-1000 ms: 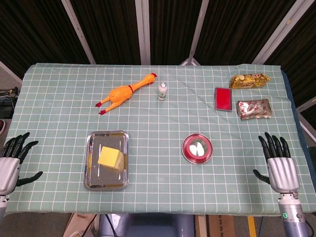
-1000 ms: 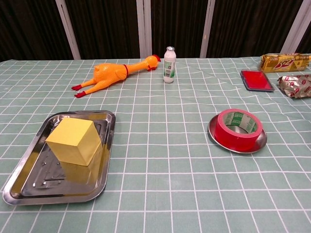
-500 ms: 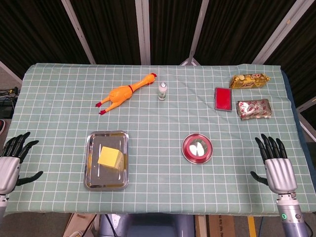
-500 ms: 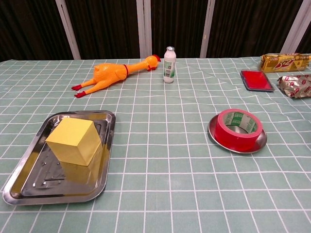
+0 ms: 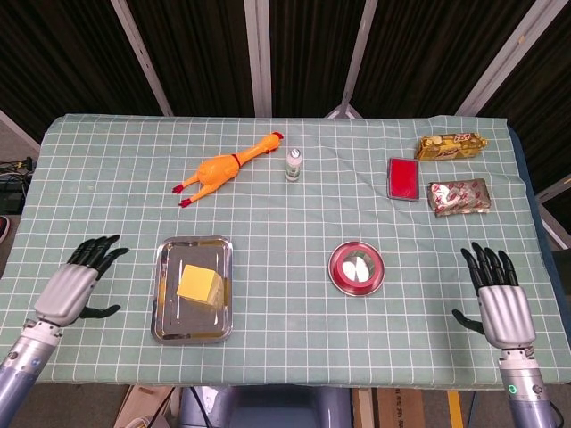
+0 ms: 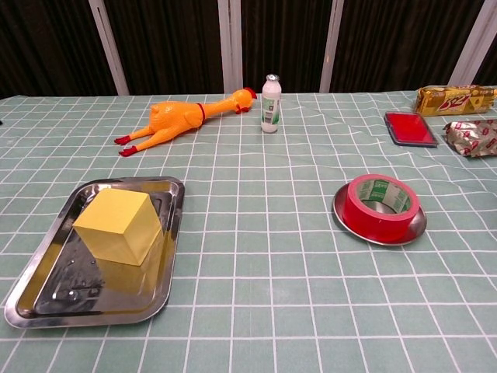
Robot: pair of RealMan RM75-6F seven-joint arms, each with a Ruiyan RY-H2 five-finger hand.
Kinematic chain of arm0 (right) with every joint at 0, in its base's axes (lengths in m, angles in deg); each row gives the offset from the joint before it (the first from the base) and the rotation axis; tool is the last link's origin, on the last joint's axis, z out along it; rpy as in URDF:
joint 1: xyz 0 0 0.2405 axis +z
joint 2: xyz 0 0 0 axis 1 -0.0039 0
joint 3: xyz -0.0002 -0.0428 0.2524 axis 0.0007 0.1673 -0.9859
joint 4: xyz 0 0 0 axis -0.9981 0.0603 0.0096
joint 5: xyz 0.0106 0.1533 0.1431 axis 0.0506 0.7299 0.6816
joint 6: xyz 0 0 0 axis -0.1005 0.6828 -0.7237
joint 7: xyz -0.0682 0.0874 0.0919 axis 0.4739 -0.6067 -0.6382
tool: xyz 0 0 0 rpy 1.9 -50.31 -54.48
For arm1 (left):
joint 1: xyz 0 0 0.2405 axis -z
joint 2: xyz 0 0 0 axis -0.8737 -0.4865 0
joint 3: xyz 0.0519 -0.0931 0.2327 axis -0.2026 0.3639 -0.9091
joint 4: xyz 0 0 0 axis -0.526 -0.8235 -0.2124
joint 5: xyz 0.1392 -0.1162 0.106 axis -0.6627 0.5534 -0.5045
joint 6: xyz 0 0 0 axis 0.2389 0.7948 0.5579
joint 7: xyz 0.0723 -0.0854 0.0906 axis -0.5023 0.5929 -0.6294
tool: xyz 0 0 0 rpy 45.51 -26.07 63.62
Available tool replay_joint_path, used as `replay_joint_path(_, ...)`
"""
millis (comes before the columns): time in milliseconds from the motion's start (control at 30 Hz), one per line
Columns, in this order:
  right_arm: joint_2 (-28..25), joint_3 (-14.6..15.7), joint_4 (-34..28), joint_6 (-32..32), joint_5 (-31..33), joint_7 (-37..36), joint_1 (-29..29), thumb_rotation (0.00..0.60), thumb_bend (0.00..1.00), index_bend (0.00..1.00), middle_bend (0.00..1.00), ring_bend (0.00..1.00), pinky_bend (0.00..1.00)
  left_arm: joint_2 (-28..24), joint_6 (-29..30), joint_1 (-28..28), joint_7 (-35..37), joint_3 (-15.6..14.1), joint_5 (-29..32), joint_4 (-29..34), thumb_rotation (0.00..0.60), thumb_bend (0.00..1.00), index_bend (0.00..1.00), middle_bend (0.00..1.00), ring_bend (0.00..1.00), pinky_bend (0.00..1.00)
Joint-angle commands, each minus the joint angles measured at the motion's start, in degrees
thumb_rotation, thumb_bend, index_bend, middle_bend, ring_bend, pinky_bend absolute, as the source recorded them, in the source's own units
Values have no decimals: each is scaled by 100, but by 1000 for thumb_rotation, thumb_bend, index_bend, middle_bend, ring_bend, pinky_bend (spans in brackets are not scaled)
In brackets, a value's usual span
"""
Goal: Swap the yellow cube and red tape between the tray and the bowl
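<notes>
A yellow cube sits in the steel tray at the front left of the table. The red tape lies flat in the small metal bowl right of centre. My left hand hovers left of the tray, fingers spread, holding nothing. At the table's front right my right hand also has its fingers spread and empty, well right of the bowl. Neither hand shows in the chest view.
A rubber chicken lies and a small white bottle stands at the back. A red flat box and two snack packs sit at the back right.
My left hand has moved right, toward the tray, from the table's left edge. The right hand has barely shifted. Cube and tape have not moved.
</notes>
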Motion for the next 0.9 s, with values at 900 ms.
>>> replay_joint_path(900,-60,-76,-3,64,99,-234,-37,600,34,0,0,0,0,1785,-1205,1374,-223,97,392,-1102,600,69,149,3,0,13)
